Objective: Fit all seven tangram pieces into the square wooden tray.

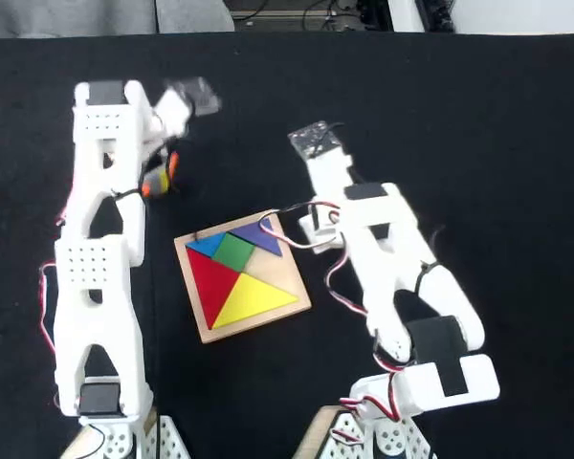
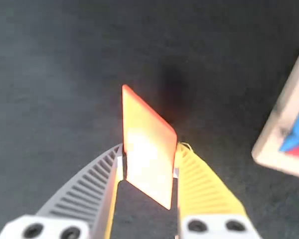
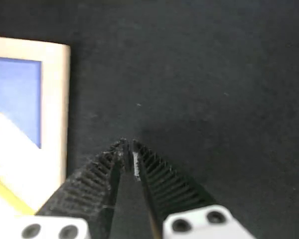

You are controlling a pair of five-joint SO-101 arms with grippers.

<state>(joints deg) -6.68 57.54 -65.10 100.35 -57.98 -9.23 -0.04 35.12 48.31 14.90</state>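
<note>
The orange piece [image 2: 145,117], a flat slab that looks like the parallelogram, is pinched by its opposite edges in the left gripper [image 2: 150,158]. The jaws are narrowed onto it, grey finger on one edge and yellow finger on the other. Most of the piece stands out past the fingertips, probably so that it can be lowered into a gap. It hangs over the black cloth [image 1: 478,143], to the left of the square wooden tray [image 1: 270,269] and farther back, well apart from it. The tray lies slightly tilted between the two arms. It holds blue, green, purple, red and yellow pieces, and bare wood shows along its far right side, so that is likely where the orange piece belongs. From the left wrist the tray [image 2: 281,134] shows only a corner, off to the side of the jaws, so the piece would have to travel right and nearer. The right gripper [image 3: 128,146] has its black jaws closed on nothing. It sits just right of the tray's rim [image 3: 55,109], seemingly parked out of the way.
</note>
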